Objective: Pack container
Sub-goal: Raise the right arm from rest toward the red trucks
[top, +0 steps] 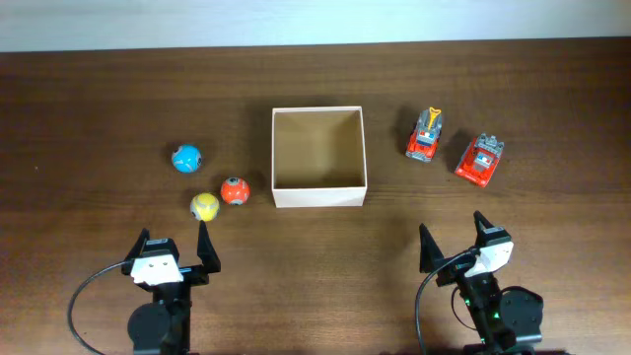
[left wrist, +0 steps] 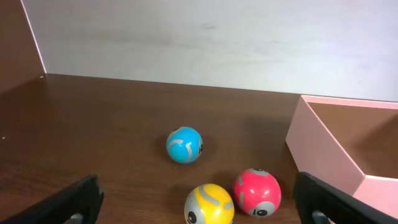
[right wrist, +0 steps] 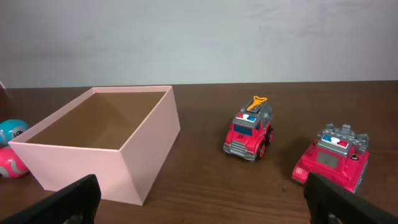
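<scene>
The container [top: 318, 200] is a square cream-white box with a tan inside, empty, at the table's middle; it also shows in the left wrist view [left wrist: 323, 152] and the right wrist view [right wrist: 149, 155]. Left of it lie a blue ball [top: 186, 158] [left wrist: 184, 144], a yellow ball [top: 204, 206] [left wrist: 209, 205] and a red ball [top: 235, 190] [left wrist: 257, 192]. Right of it stand a red fire truck [top: 426, 134] [right wrist: 249, 132] and a red toy car [top: 480, 159] [right wrist: 333, 157]. My left gripper [top: 175, 250] [left wrist: 199, 211] is open and empty, just in front of the yellow ball. My right gripper [top: 455, 240] [right wrist: 205, 205] is open and empty.
The dark wooden table [top: 315, 286] runs to a pale wall at the back. Bare wood lies between the box and both grippers.
</scene>
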